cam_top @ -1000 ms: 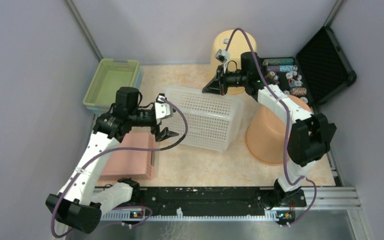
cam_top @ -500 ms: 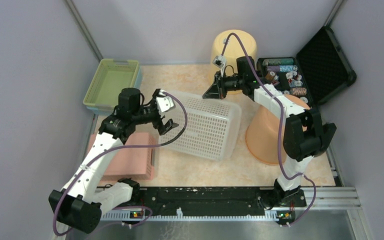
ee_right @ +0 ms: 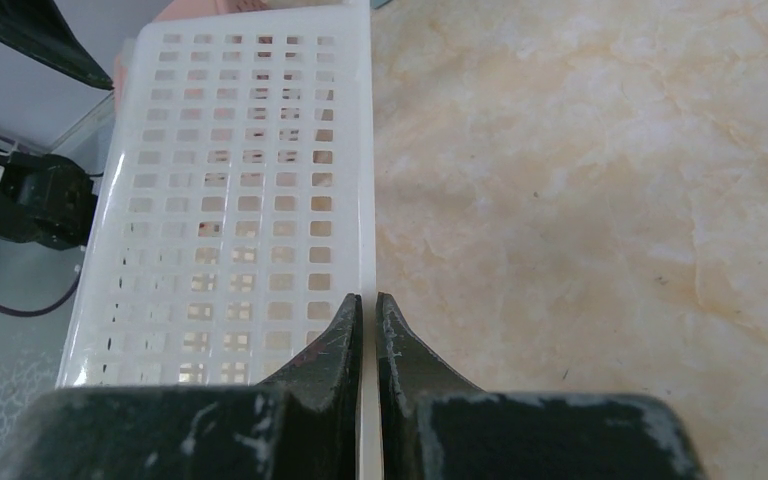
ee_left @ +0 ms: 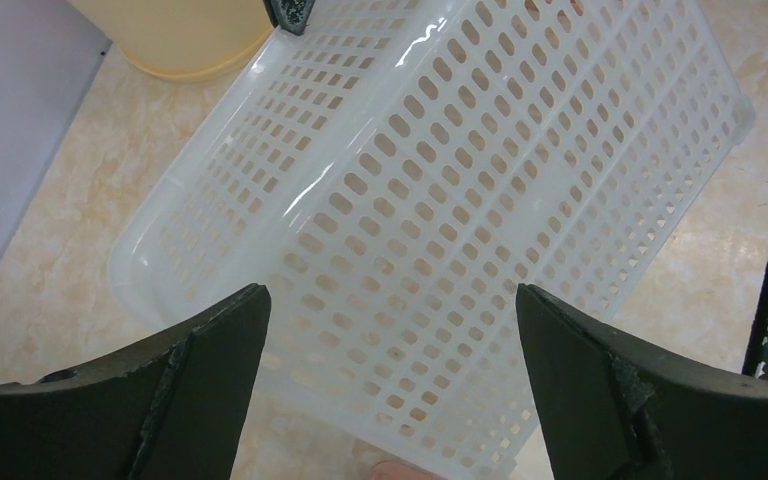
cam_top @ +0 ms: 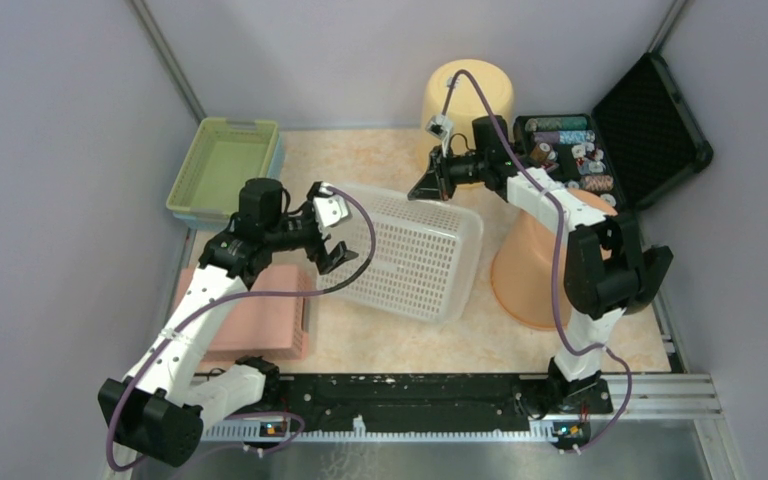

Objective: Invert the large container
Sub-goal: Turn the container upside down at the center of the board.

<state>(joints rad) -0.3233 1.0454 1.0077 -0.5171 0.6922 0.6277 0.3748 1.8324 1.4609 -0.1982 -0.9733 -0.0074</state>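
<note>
The large container (cam_top: 410,255) is a white perforated plastic basket in the middle of the table, tilted with its slotted underside toward my left wrist camera. My right gripper (cam_top: 422,185) is shut on the thin edge of the basket (ee_right: 230,200) at its far side; the jaws (ee_right: 369,297) pinch the white wall between them. My left gripper (cam_top: 328,235) stands wide open at the basket's left end. Its fingers frame the basket (ee_left: 440,200) without touching it, the gap (ee_left: 390,292) holding nothing.
A green basket (cam_top: 222,165) sits at the back left and a pink bin (cam_top: 260,320) at the near left. A yellow bucket (cam_top: 472,92) stands behind the basket, an orange bucket (cam_top: 540,265) lies to its right, and an open black case (cam_top: 615,140) is at the back right.
The white basket has tipped over and turned, its right end swinging toward the near side. My right gripper stayed shut on its edge; my left gripper sank slightly and stayed open.
</note>
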